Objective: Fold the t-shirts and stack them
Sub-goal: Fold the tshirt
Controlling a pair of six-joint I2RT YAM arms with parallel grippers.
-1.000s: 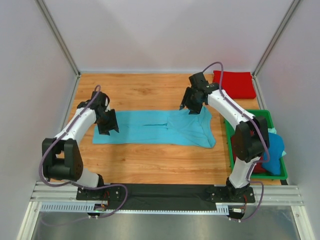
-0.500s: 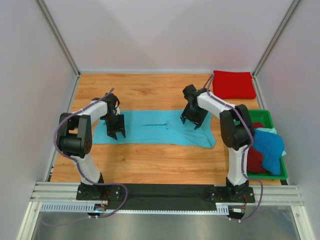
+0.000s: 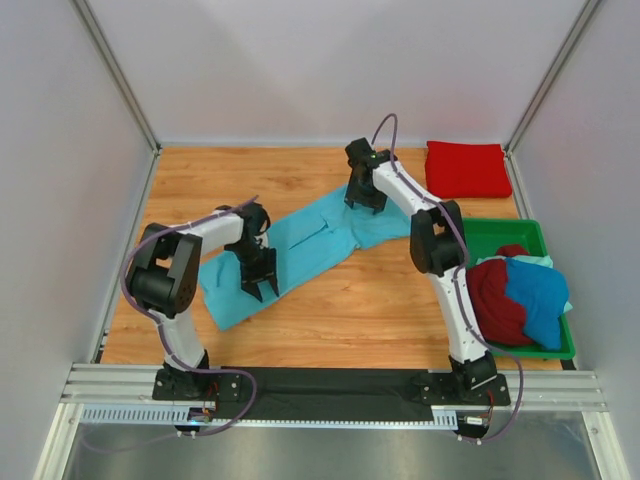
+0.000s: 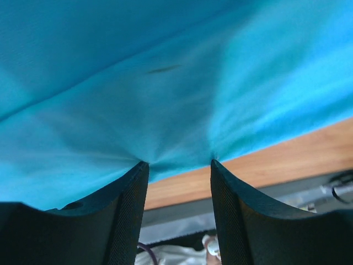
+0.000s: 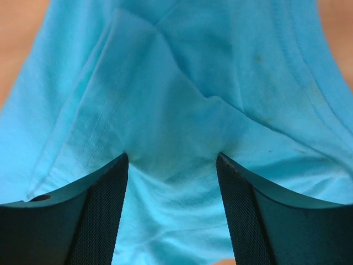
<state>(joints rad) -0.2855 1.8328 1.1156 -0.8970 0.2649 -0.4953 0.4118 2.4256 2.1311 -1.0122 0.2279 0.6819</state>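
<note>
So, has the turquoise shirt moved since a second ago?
Yes. The turquoise shirt swung from level to diagonal: right end toward the folded red shirt, left end toward the near edge of the table.

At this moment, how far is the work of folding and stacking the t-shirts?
Done: one red shirt lies folded at the far right corner. In hand: the turquoise shirt lies diagonally as a long strip, with the left tool at its near end and the right tool at its far end. Left: a dark red shirt and a blue shirt lie crumpled in the tray.
</note>
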